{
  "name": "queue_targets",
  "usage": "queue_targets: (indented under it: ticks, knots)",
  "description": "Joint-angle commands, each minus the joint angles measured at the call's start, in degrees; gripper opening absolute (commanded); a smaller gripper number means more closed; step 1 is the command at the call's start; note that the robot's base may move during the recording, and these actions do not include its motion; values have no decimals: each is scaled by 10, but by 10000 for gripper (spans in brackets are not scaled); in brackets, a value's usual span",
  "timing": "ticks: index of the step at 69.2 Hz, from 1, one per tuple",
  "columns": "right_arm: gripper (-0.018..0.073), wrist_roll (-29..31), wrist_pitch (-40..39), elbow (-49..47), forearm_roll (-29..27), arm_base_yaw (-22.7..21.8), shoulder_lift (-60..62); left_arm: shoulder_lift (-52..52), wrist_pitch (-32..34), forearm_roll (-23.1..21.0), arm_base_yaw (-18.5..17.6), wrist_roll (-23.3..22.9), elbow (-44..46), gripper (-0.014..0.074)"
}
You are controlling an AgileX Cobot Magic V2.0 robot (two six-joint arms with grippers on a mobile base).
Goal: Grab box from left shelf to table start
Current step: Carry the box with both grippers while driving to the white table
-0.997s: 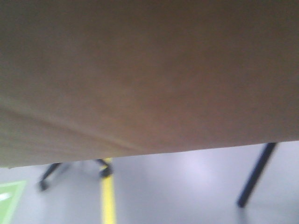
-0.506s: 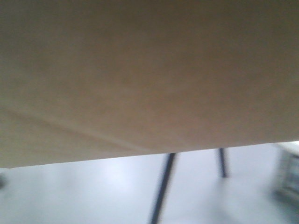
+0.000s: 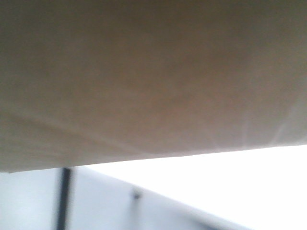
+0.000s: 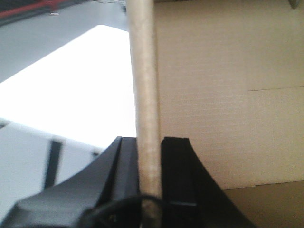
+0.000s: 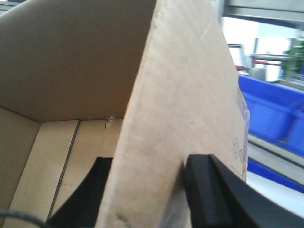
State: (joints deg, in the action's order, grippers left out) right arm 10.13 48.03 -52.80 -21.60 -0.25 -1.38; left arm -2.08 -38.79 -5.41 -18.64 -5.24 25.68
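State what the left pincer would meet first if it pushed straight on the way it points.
The box itself: its wall is clamped in the left pincer and runs straight ahead. Depth beyond is unclear.

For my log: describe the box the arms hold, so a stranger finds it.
Above the white table, brown cardboard fills the front view: the box. The left gripper and right gripper pinch its panels; unlike the blue bins nearby, it is open-topped.

Grey floor (image 4: pixel 71 23) runs off smooth into the distance, and there's a red strip (image 4: pixel 28 9) along its far edge. In the right wrist view, hard daylight floods a window (image 5: pixel 273 47), with blurred green foliage (image 5: pixel 297 54) beside it.
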Motion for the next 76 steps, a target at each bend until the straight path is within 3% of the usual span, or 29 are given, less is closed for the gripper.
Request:
queue_targets:
  ticks: [1, 76]
  knots:
    - [60, 0, -85, -17, 18, 2, -6, -11, -34, 73, 0, 15, 1, -99]
    - [60, 0, -85, -17, 18, 2, -6, -11, -34, 73, 0, 15, 1, -99]
